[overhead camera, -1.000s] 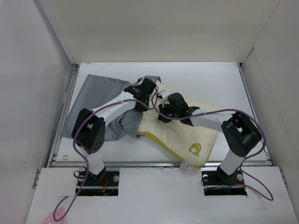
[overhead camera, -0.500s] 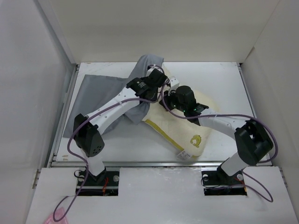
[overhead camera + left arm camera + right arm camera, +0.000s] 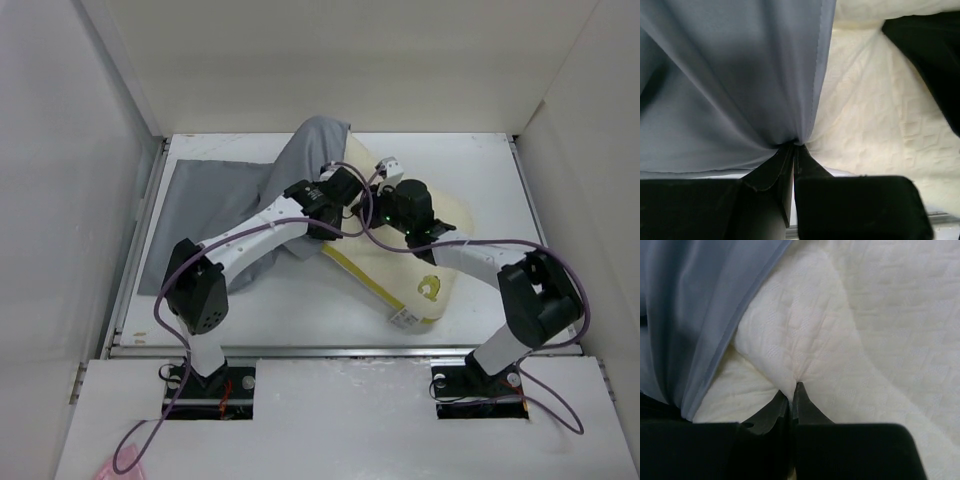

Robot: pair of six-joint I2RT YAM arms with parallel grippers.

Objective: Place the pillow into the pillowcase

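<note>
The grey pillowcase (image 3: 215, 200) lies at the table's left, one part lifted in a peak toward the middle. The cream pillow (image 3: 440, 265) with its yellow edge band and logo lies at the right, one end under the grey fabric. My left gripper (image 3: 352, 190) is shut on the pillowcase's edge (image 3: 790, 90), with the pillow (image 3: 875, 115) just right of it. My right gripper (image 3: 385, 205) is shut on a pinched fold of the pillow (image 3: 805, 340); the grey pillowcase (image 3: 690, 315) hangs at its left. Both grippers meet at mid-table.
White walls enclose the table on the left, right and back. The table's metal front rail (image 3: 340, 350) runs just behind the arm bases. Purple cables loop from both arms.
The left gripper moved right, the right gripper toward the back. The pillowcase's lifted peak rose and shifted right over the pillow's end. The pillow slid right and back.
</note>
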